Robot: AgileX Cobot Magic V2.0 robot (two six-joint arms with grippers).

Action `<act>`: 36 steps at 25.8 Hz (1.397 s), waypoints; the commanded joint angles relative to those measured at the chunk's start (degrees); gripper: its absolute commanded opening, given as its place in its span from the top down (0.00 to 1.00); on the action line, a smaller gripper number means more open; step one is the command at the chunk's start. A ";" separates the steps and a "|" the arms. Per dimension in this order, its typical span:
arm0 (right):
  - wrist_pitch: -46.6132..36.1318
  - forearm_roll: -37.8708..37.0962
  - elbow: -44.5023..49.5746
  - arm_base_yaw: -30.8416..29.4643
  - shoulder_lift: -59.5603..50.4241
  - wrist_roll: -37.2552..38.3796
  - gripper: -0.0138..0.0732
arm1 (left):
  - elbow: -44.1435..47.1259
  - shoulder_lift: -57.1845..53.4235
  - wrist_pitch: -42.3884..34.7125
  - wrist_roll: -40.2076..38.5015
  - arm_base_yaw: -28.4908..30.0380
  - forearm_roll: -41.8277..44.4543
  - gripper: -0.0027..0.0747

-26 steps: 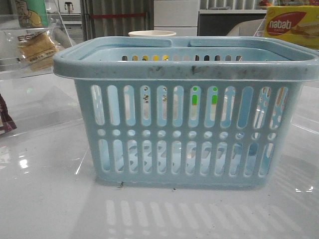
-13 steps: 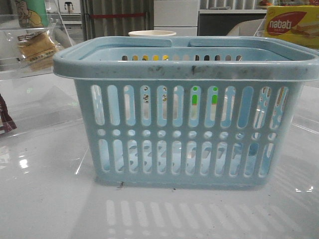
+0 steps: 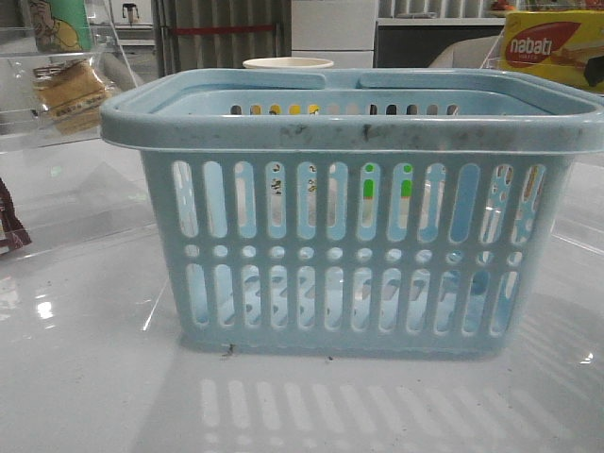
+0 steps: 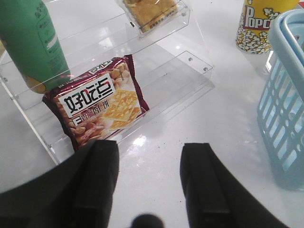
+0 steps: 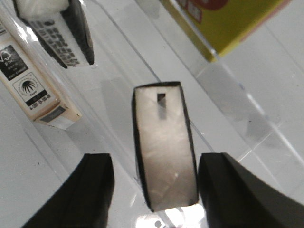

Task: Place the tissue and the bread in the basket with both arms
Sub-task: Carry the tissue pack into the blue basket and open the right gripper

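Observation:
The light-blue basket fills the middle of the front view; its side shows in the left wrist view. The wrapped bread lies on a clear shelf at the far left, also in the left wrist view. My left gripper is open and empty above the table, in front of that shelf. My right gripper is open around a small flat black-edged packet, the tissue, which lies on a clear shelf. Glare washes out its face. The fingers do not clamp it.
A maroon snack packet and a green bottle sit on the left clear rack. A popcorn cup stands behind the basket. On the right rack are a yellow nabati box, a cream box and a black-and-white packet.
A dark shape has come into the front view's right edge, just below the nabati box. The basket and the bread have not moved.

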 commanded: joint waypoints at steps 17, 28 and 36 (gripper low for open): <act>3.06 1.26 -2.27 4.38 -17.94 -0.77 0.57 | -1.69 0.44 -4.68 -0.05 -0.11 -0.70 0.47; 9.73 13.15 -2.17 24.86 -31.62 -11.45 0.57 | -1.69 0.44 -4.68 -0.05 -0.11 -0.70 0.47; 9.65 13.55 2.12 35.86 -26.77 -11.84 0.57 | -1.69 0.44 -4.68 -0.05 -0.11 -0.70 0.47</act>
